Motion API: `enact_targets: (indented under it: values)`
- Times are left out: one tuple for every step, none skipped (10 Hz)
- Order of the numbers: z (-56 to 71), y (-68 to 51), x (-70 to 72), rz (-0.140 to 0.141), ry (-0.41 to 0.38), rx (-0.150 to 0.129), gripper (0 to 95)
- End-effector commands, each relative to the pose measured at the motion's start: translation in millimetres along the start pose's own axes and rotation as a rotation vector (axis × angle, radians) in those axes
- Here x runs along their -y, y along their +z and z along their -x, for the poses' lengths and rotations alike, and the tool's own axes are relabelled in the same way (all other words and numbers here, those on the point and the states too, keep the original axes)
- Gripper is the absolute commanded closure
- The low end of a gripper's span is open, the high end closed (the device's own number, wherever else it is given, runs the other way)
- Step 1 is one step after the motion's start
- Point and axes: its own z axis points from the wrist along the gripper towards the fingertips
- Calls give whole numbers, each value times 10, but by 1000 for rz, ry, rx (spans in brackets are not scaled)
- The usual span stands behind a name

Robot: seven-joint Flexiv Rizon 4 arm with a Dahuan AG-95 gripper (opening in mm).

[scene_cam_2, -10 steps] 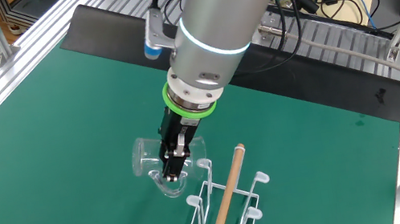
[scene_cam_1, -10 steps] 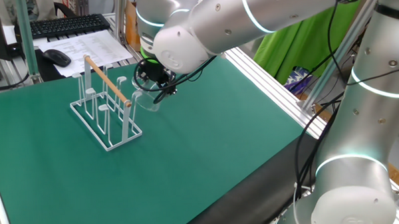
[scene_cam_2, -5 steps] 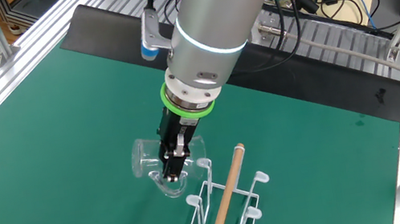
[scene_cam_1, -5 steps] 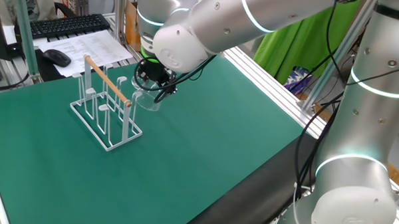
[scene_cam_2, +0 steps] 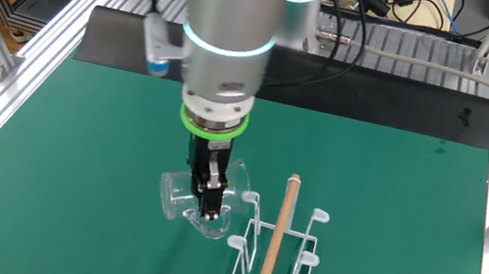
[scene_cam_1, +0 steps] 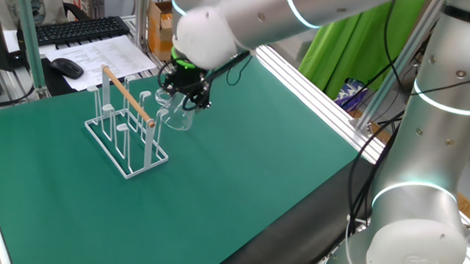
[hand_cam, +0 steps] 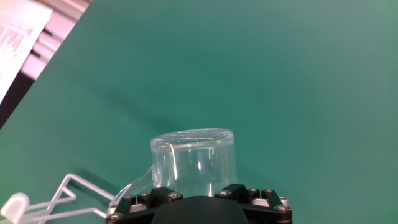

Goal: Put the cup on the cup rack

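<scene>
My fingers (scene_cam_2: 208, 203) point straight down and grip the cup (scene_cam_2: 187, 198), which lies on its side between them, just beside the cup rack (scene_cam_1: 123, 124) near the worktop's (scene_cam_1: 244, 171) far edge.

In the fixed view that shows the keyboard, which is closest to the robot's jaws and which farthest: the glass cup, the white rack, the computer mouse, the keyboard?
1. The cup, right at the gripper.
2. The cup rack, just left of the cup.
3. The mouse, on the desk beyond the rack.
4. The keyboard, behind the mouse, at the far back.

A green table (scene_cam_1: 244, 171) bears the white cup rack (scene_cam_1: 125, 124).
</scene>
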Motion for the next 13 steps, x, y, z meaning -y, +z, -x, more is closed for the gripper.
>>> enact_targets:
  values:
    - [-12, -14, 7, 37, 51, 10, 950]
    - [-12, -14, 7, 37, 48, 10, 950]
    - [-12, -14, 7, 34, 42, 14, 950]
    - [-12, -14, 7, 31, 36, 19, 950]
    - [-18, -17, 5, 30, 48, 18, 950]
    - [-32, -25, 1, 27, 48, 22, 950]
    - [-70, -43, -11, 16, 51, 41, 950]
    - [-120, -68, -25, 8, 59, 60, 950]
    - [-175, -94, -40, 3, 70, 76, 950]
    - [-231, -121, -53, 10, 73, 88, 950]
    - [-267, -136, -60, 38, 66, 115, 950]
    - [-272, -137, -63, 50, 46, 141, 950]
    - [-274, -136, -65, 61, 26, 186, 950]
